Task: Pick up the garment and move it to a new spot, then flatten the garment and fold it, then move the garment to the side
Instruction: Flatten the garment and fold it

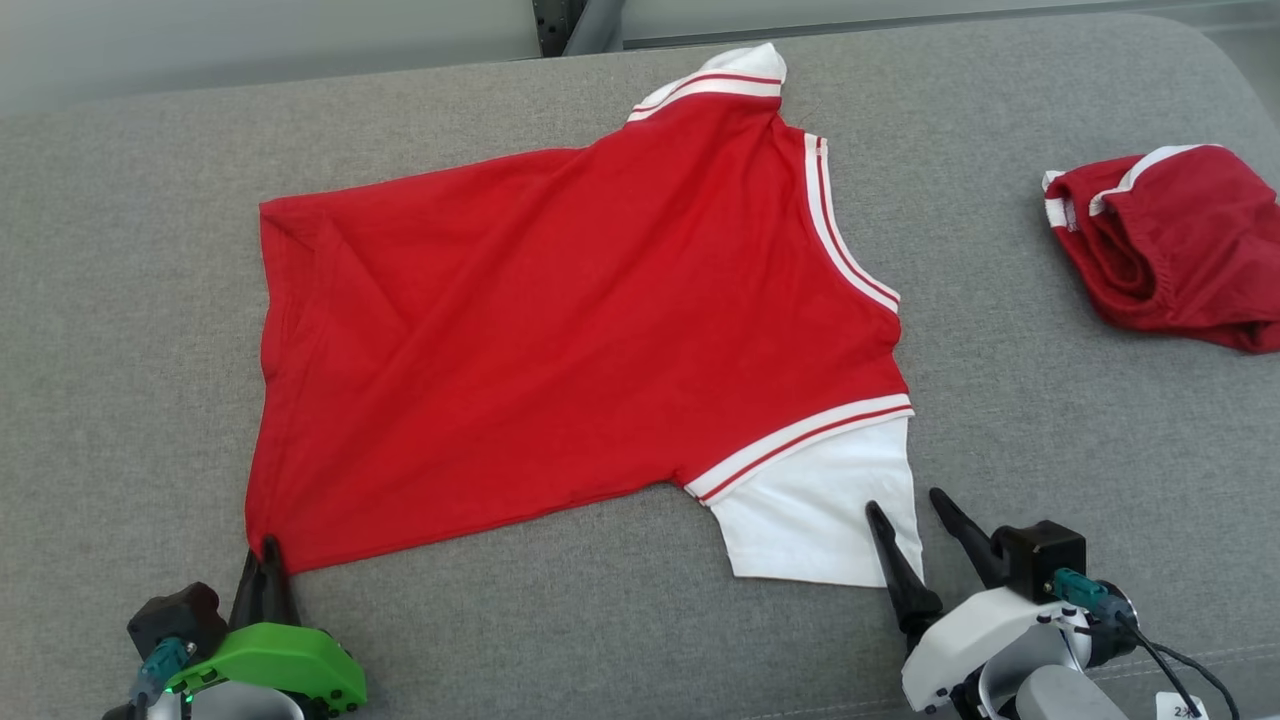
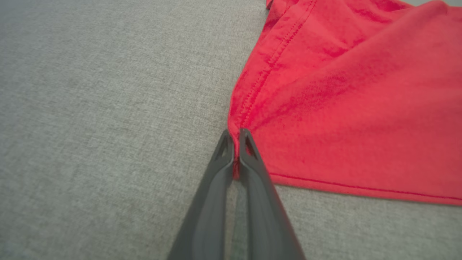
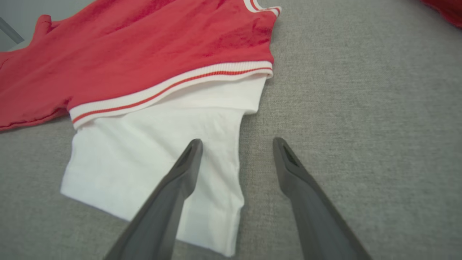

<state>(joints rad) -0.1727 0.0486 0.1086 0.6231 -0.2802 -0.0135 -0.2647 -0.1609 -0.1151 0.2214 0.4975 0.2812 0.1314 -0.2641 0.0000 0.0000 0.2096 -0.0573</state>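
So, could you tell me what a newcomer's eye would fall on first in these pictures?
The bright red shirt with white striped trim lies spread across the middle of the grey fabric surface. At its near left corner the left gripper has its jaws shut on the cloth, while the right gripper stands with jaws open at the white sleeve. A crumpled dark red garment sits at the far right.

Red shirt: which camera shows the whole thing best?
The head view: the whole red shirt lies spread out there. The left wrist view shows its hem corner pinched in the left fingers. The right wrist view shows its white sleeve near the open right fingers.
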